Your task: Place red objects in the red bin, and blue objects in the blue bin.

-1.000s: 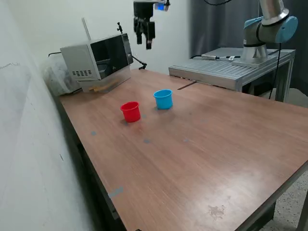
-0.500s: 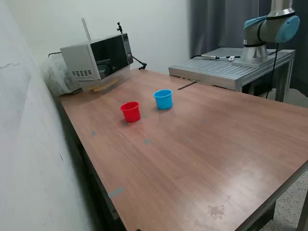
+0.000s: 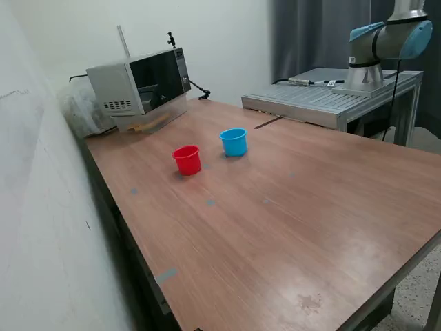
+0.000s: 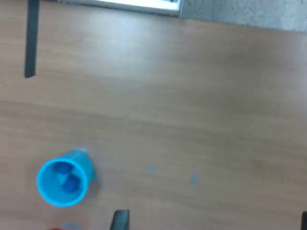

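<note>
Black finger tips poke into the edge of the wrist view, but too little of the gripper shows to tell if it is open or closed, and nothing seems to be held. In the exterior view the gripper is out of sight.

Below it, the small light blue plastic cup (image 4: 63, 181) stands upright, mouth up. Two small dark blue cubes (image 4: 66, 175) lie inside it, touching each other. They look light, hard and smooth. A cube has no long side, so I would pinch two flat faces.

Just beside it, on the exterior view's left, stands the small red plastic cup (image 3: 187, 159), upright too. I cannot see inside it. No cubes lie on the brown wooden table (image 3: 289, 214).
</note>
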